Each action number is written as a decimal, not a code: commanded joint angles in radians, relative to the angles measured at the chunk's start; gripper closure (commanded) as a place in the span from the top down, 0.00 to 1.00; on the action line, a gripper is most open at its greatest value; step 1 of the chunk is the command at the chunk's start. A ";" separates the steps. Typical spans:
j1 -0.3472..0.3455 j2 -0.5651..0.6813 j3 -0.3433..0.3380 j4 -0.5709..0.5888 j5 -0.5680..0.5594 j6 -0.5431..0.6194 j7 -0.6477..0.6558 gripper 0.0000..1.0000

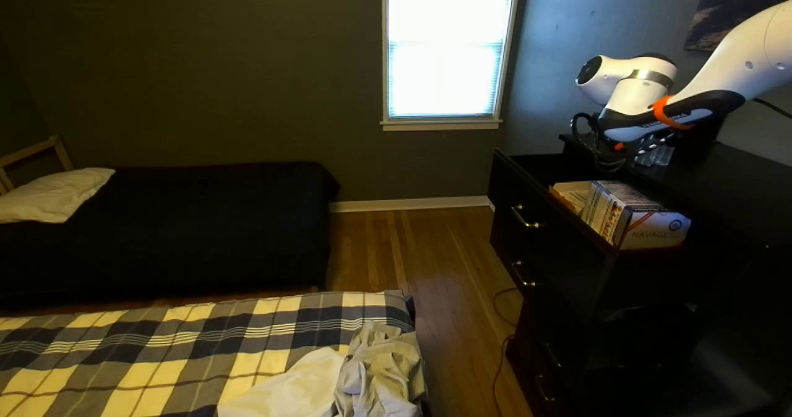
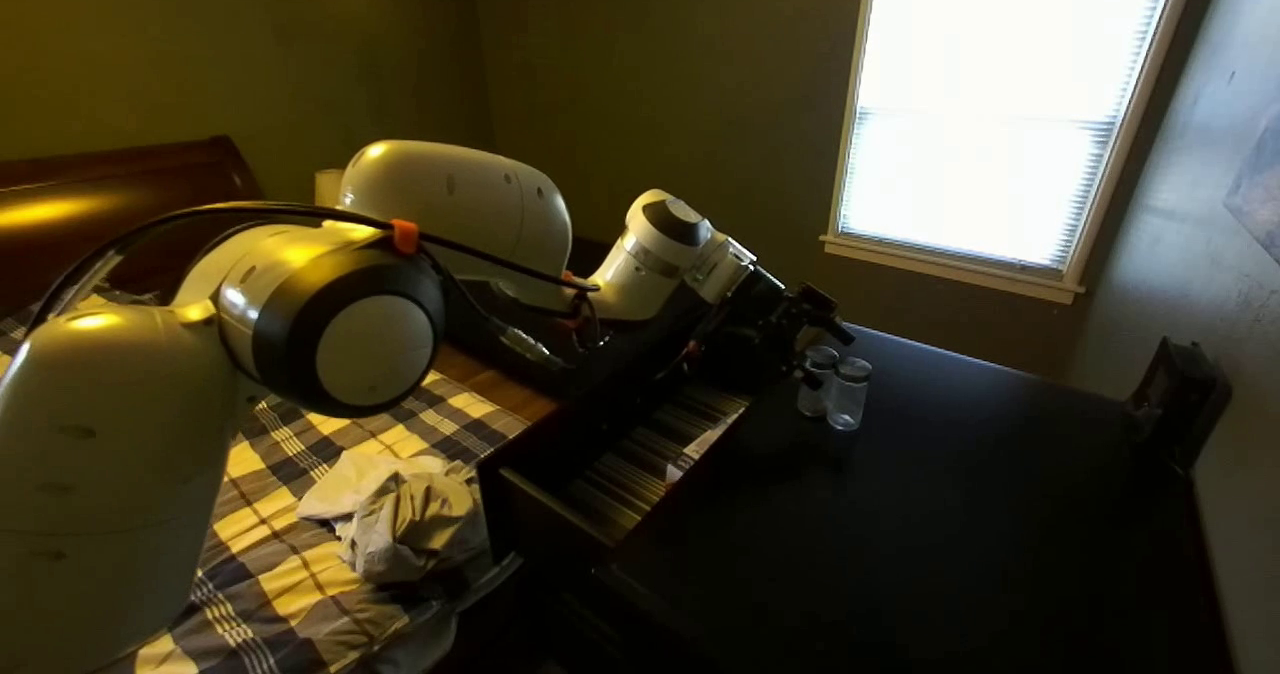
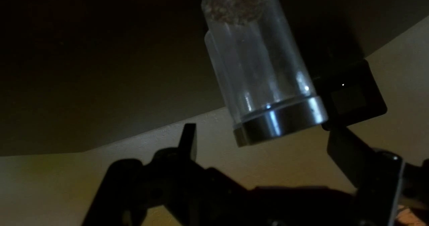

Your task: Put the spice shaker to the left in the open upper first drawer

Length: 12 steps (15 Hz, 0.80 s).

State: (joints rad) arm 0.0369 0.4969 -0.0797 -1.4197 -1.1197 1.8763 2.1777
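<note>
Two clear glass spice shakers with metal lids stand upright side by side on the black dresser. In an exterior view, the left shaker (image 2: 817, 394) is closest to my gripper (image 2: 830, 358); the right shaker (image 2: 849, 399) stands beside it. In the upside-down wrist view, the nearer shaker (image 3: 258, 58) has brown contents at its base and mostly hides the one behind. My gripper (image 3: 263, 132) is open, its fingers to either side of the lid in the picture, with gaps; depth is unclear. The topmost drawer (image 1: 550, 225) is pulled open and also shows in an exterior view (image 2: 560, 509).
The drawer holds a white Navage box (image 1: 656, 230) and a row of cases or books (image 2: 650, 459). A small dark device (image 2: 1180, 399) stands by the wall on the dresser top (image 2: 900, 534). A plaid bed (image 1: 185, 355) lies opposite the dresser.
</note>
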 commanded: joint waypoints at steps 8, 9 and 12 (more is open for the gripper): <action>0.006 0.148 -0.007 0.206 0.036 -0.152 -0.086 1.00; 0.006 0.158 -0.009 0.218 0.038 -0.153 -0.095 1.00; 0.007 0.186 -0.016 0.255 0.043 -0.169 -0.121 0.98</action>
State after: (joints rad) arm 0.0395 0.6339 -0.0863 -1.2364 -1.1041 1.7458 2.0913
